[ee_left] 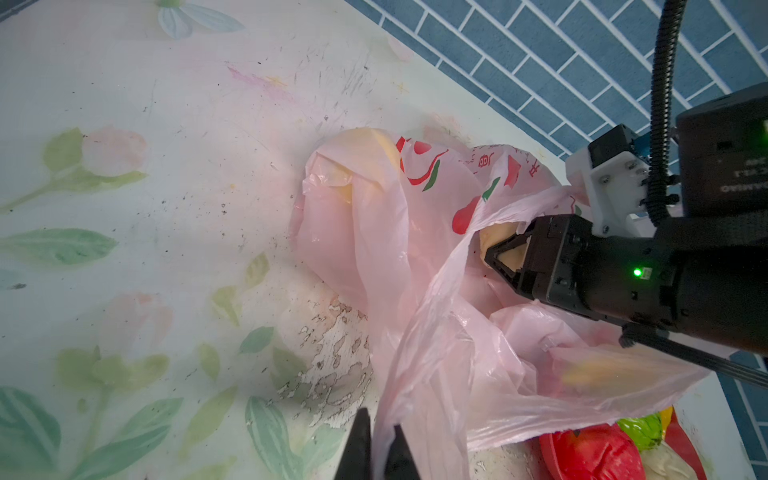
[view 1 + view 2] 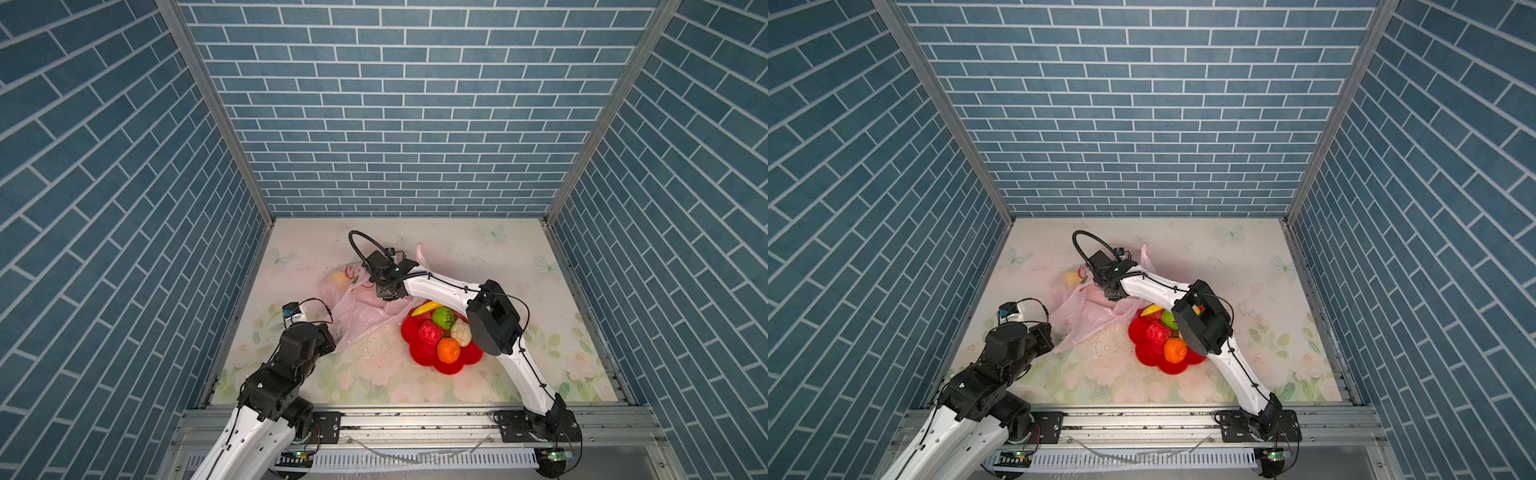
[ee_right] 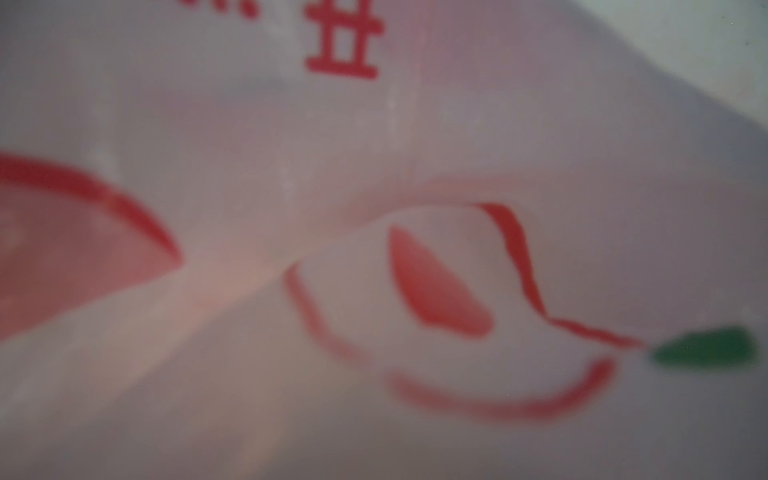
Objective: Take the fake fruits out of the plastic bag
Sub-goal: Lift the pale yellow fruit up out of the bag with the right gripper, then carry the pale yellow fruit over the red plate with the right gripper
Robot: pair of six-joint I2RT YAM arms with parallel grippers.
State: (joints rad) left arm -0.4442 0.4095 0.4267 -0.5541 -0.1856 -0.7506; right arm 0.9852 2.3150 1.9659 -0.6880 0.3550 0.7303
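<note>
Two fruits (image 1: pixel 365 162) seen in bag (image 1: pixel 436 332). Bag edge pinched by left gripper (image 1: pixel 377 451); right gripper (image 1: pixel 500 249) grip undeterminable. Risk: film caught with fruit, bag dragged.

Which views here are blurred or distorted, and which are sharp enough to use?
Right wrist view: wholly out of focus, the bag filling the frame, its red print smeared. Left wrist view: sharp, no strong glare. Both top views: sharp, but the wide angle splays the brick walls.

Right wrist view: blurred plastic bag (image 3: pixel 374 145); right end effector (image 1: pixel 495 250) tips half-buried, perhaps around pale fruit (image 1: pixel 494 237).
</note>
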